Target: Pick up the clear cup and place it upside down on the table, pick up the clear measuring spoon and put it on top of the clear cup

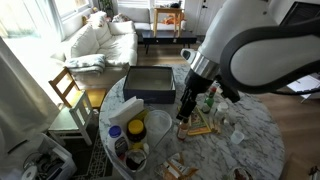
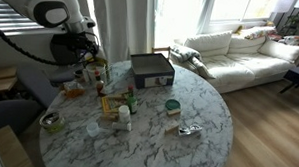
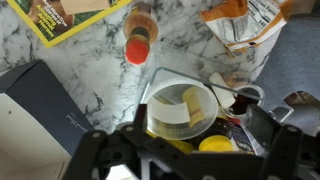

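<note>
In the wrist view the clear cup (image 3: 180, 105) stands upright in a clear plastic bin on the marbled table (image 3: 100, 70), its open mouth facing me. It sits below and between the spread fingers of my gripper (image 3: 190, 150), which is open and holds nothing. Just right of the cup lies a small clear tub with dark contents. In both exterior views the gripper (image 1: 184, 118) (image 2: 85, 55) hangs above a cluster of bottles, and I can pick out the cup in the first.
A yellow-topped jar (image 3: 215, 146) touches the cup's near side. Near it are an orange bottle with a red cap (image 3: 138, 40), a yellow book (image 3: 60, 15) (image 1: 198, 128) and a flat black box (image 3: 40, 115) (image 1: 150, 88) (image 2: 150, 69). A wooden chair (image 1: 70, 95) stands by the table edge.
</note>
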